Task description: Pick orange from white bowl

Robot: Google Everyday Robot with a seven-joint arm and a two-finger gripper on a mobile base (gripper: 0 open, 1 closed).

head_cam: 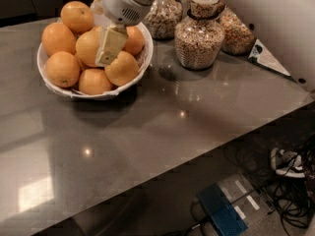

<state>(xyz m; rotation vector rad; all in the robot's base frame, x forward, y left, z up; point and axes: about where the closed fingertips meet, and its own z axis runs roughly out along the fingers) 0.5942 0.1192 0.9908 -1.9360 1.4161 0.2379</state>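
A wide white bowl sits at the back left of the grey table, piled with several oranges. My gripper comes down from the top of the camera view over the bowl's right half. Its pale finger lies against the oranges in the middle of the pile, between a large orange and a lower one. The second finger shows at the upper left of the gripper, beyond the first.
Three clear glass jars of cereal stand right of the bowl at the back. A paper sheet lies at the right table edge. Below the table's front edge are cables, a blue box and a shoe.
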